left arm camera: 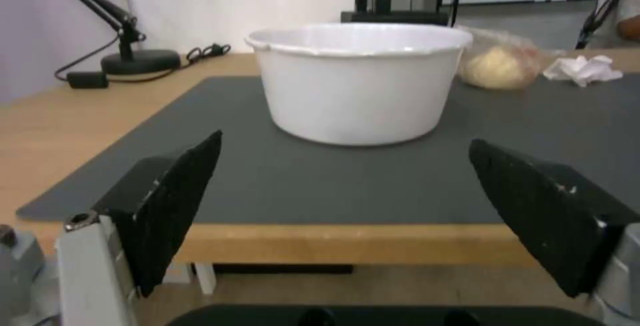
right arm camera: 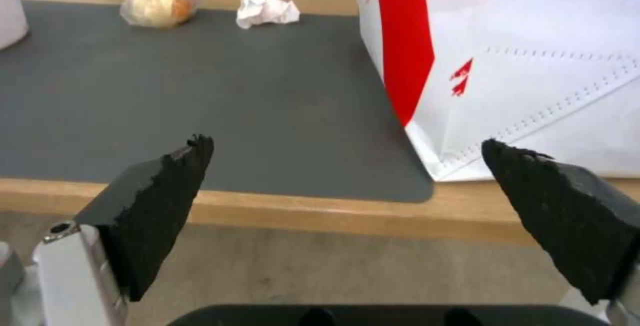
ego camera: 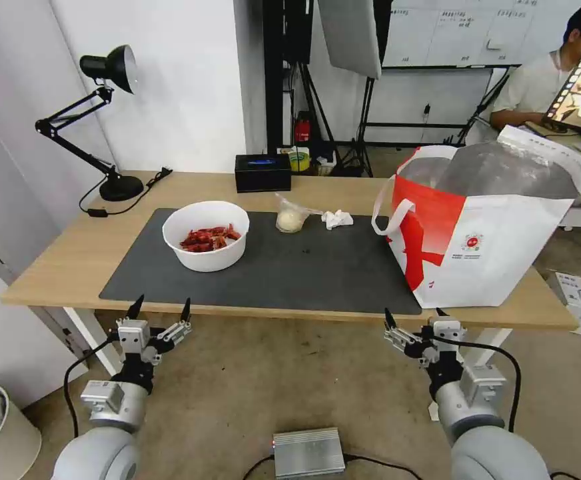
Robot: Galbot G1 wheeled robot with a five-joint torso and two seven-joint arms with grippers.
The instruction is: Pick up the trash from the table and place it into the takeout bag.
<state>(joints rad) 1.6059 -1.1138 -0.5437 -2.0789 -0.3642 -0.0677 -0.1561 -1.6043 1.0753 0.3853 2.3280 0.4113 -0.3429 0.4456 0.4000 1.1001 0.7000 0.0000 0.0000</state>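
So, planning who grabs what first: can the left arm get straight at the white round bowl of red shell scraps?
Probably yes. The left gripper hangs open near the table edge, facing the white round bowl, with only bare dark grey mat between them.

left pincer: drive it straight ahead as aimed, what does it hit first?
Most likely the white bowl. The left pincer, open, sits just short of the table edge, and the bowl stands centred ahead on the dark mat. Height looks about right, though depth is uncertain.
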